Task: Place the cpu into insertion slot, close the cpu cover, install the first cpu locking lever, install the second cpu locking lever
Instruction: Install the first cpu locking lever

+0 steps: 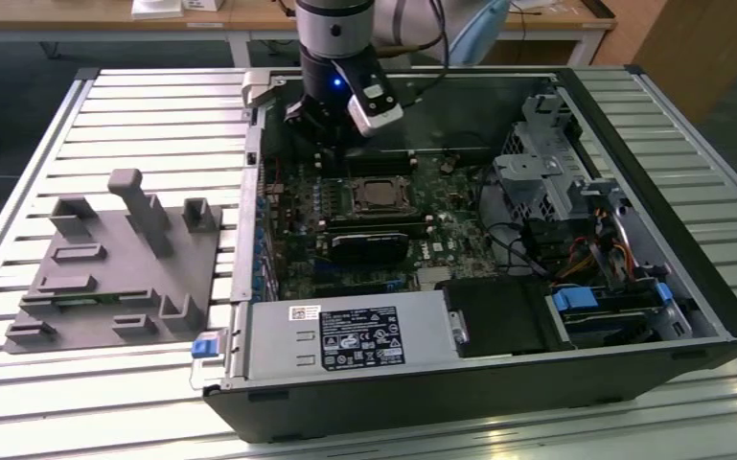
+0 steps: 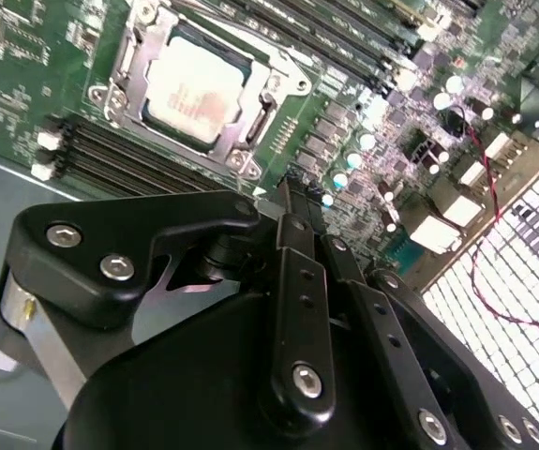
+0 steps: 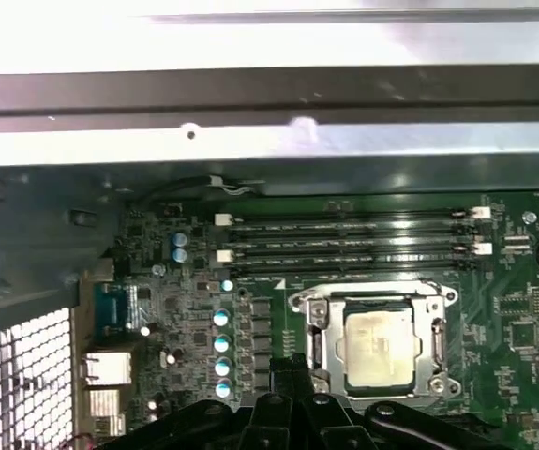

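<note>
The cpu, a silvery-grey square chip, lies flat in the insertion slot on the green motherboard inside the open computer case. The cpu cover, a silvery frame with a square window, lies down around the chip. In both wrist views my gripper hovers just off one edge of the socket, black fingers together with nothing between them. In the exterior view the gripper hangs over the board a little behind the socket.
Long black memory slots run beside the socket. A black rectangular block sits just in front of it. The power supply, a drive cage and cables crowd the case. A grey fixture block stands on the slatted table at the exterior view's left.
</note>
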You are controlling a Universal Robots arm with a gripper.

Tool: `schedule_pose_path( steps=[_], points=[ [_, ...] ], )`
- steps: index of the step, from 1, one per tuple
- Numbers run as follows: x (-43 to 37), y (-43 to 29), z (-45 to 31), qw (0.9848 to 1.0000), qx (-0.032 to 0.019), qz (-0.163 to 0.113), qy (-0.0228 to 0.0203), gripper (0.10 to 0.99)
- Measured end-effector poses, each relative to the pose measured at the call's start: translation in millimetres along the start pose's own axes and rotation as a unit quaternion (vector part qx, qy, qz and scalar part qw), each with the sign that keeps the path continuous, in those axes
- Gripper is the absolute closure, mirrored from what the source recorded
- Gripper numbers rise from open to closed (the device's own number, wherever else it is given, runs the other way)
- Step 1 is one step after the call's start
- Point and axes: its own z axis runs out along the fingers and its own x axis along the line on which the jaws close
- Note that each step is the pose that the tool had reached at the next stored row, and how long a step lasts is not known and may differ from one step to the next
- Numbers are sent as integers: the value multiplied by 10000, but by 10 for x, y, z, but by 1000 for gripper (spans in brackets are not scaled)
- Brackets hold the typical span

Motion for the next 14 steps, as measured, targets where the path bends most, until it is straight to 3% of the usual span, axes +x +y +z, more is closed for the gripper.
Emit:
schedule_pose_path(
  steps=[7,14],
  points=[
    [62,114,10,10000,-1,0,0,980],
    [72,216,24,10000,-1,0,0,980]
  ],
)
